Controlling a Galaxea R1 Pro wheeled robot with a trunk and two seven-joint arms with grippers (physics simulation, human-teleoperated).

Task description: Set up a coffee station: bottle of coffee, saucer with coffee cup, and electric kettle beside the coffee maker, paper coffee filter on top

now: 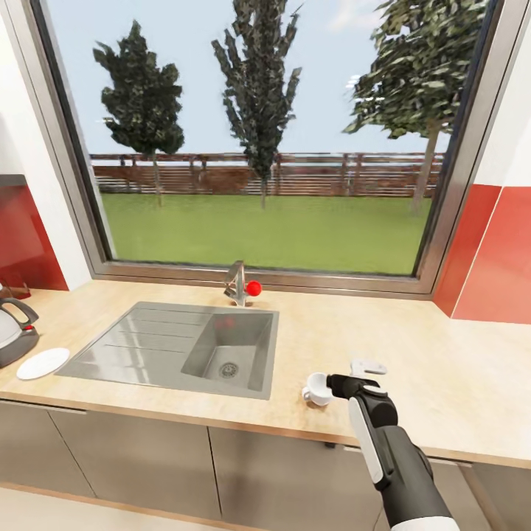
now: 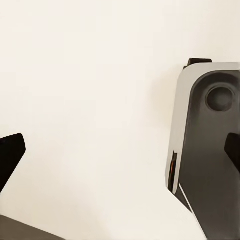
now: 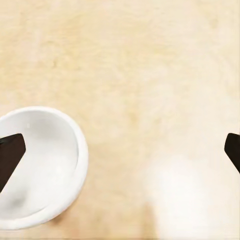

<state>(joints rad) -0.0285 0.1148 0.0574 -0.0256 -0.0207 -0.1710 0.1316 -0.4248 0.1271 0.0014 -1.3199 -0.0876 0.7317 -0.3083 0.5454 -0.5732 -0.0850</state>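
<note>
The white coffee cup (image 1: 318, 389) (image 3: 42, 172) stands upright on the light tan countertop (image 1: 413, 369) near its front edge, right of the sink. My right gripper (image 1: 332, 384) (image 3: 120, 152) is at the cup, open, with one fingertip (image 3: 10, 157) over the cup's mouth and the other out over bare worktop. Just behind the wrist is a white part of my own hand. At the far left, the white saucer (image 1: 43, 363) lies flat beside the electric kettle (image 1: 13, 335), which the frame edge cuts. My left gripper (image 2: 120, 155) is open, holding nothing.
A grey sink (image 1: 177, 346) with drainboard is set into the worktop's middle, and a faucet (image 1: 237, 284) with a red knob stands behind it under a big window. Red wall panels flank the counter. The left wrist view looks at a pale surface and a grey robot part (image 2: 210, 145).
</note>
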